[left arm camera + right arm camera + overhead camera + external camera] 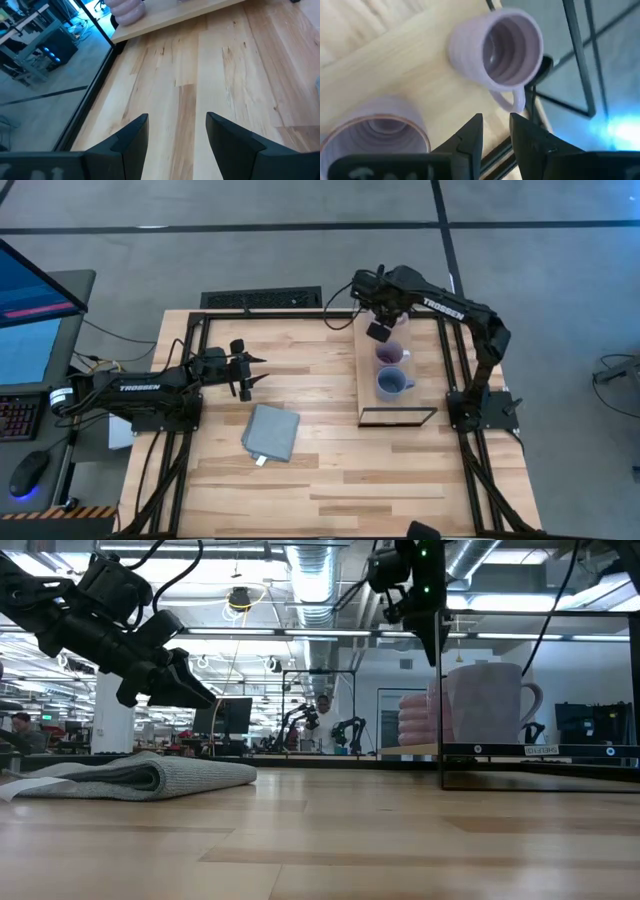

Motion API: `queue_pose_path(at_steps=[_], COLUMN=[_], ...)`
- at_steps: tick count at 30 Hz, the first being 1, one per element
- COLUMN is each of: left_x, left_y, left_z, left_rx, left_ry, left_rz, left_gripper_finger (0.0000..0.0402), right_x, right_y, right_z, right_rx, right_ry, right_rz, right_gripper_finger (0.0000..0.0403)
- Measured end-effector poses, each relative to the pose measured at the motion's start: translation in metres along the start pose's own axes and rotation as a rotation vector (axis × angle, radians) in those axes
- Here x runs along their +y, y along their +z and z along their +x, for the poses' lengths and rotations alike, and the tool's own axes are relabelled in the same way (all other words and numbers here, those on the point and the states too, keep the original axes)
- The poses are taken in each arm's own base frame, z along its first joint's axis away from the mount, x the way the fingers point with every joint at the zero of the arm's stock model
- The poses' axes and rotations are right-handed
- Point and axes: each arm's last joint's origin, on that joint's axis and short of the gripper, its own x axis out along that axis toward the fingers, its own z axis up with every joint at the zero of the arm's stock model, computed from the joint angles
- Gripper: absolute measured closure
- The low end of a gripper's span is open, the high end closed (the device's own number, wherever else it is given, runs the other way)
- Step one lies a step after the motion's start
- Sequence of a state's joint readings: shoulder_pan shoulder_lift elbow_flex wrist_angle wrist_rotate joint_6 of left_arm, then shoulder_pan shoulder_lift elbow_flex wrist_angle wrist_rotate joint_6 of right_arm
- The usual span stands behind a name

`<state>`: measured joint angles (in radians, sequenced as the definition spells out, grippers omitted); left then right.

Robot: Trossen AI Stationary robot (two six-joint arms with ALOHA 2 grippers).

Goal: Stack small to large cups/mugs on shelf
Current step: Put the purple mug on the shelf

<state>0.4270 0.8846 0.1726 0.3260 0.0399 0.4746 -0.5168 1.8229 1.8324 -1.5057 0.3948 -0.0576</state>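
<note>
The shelf (366,395) stands at the table's right, with three mugs upright in a row along it. The small ribbed lavender mug (495,47) is at the far end. The larger lavender mug (390,355) is in the middle and also shows in the right wrist view (375,130). The blue-grey mug (393,383) is nearest. My right gripper (496,122) hovers above the small mug, pointing down. Its fingers are a narrow gap apart, just short of the mug's handle (511,102), and hold nothing. My left gripper (250,370) is open and empty above the table's left middle.
A folded grey cloth (270,432) lies on the table near the middle, toward the near side of my left gripper. The shelf's black wire frame (540,750) rises around the board. Bare tabletop lies between the cloth and the shelf.
</note>
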Motion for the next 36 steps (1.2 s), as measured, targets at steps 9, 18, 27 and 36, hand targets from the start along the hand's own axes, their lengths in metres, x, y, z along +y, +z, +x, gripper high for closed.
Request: queue_pose_path(at_steps=[9, 18, 27, 36], left_x=[0.000, 0.000, 0.000, 0.000], left_y=[0.000, 0.000, 0.000, 0.000], left_z=[0.000, 0.000, 0.000, 0.000], left_rx=[-0.001, -0.003, -0.003, 0.001], left_ry=[0.001, -0.004, -0.005, 0.000], left_rz=[-0.072, -0.138, -0.165, -0.155], left_gripper_finger=[0.0212, 0.0212, 0.0212, 0.0212], right_x=[0.009, -0.015, -0.032, -0.030], right_y=[0.004, 0.002, 0.002, 0.007], right_z=[-0.007, 0.026, 0.034, 0.033], right_rx=[-0.074, -0.013, -0.052, -0.127], right_ry=[-0.005, 0.067, 0.110, 0.175], right_rz=[-0.193, -0.276, -0.365, -0.372], right_gripper_finger=[0.0284, 0.0284, 0.0284, 0.0285])
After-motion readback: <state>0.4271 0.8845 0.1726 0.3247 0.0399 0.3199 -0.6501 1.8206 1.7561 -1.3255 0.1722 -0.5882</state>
